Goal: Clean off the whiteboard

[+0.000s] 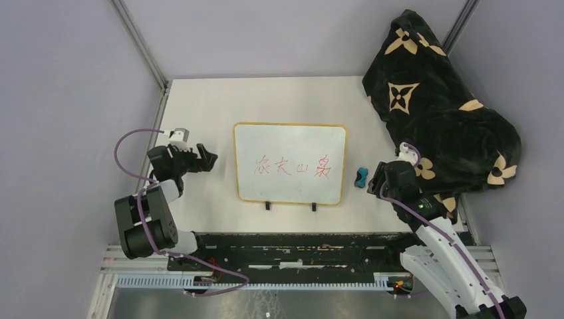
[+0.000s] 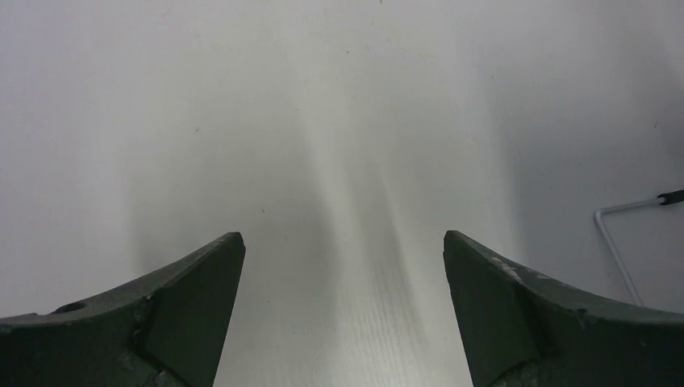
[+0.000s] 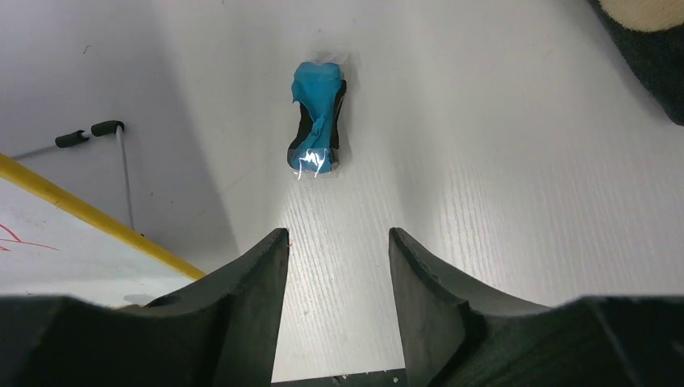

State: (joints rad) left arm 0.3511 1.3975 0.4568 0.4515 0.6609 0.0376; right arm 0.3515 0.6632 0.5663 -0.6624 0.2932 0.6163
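Note:
The whiteboard (image 1: 287, 138) stands propped at a tilt mid-table, with a yellow-tan frame, two black feet on its near edge and red handwriting across its middle. Its frame corner shows at the left in the right wrist view (image 3: 89, 214). A small blue-black eraser (image 1: 361, 177) lies on the table just right of the board. It sits ahead of my right fingers in the right wrist view (image 3: 317, 121). My right gripper (image 1: 377, 178) (image 3: 339, 242) is open and empty, a short way right of the eraser. My left gripper (image 1: 210, 159) (image 2: 343, 242) is open and empty, left of the board.
A black blanket with a tan flower pattern (image 1: 439, 113) is heaped at the table's right and back right, close to my right arm. A thin wire leg with a black tip (image 2: 617, 234) shows at the right in the left wrist view.

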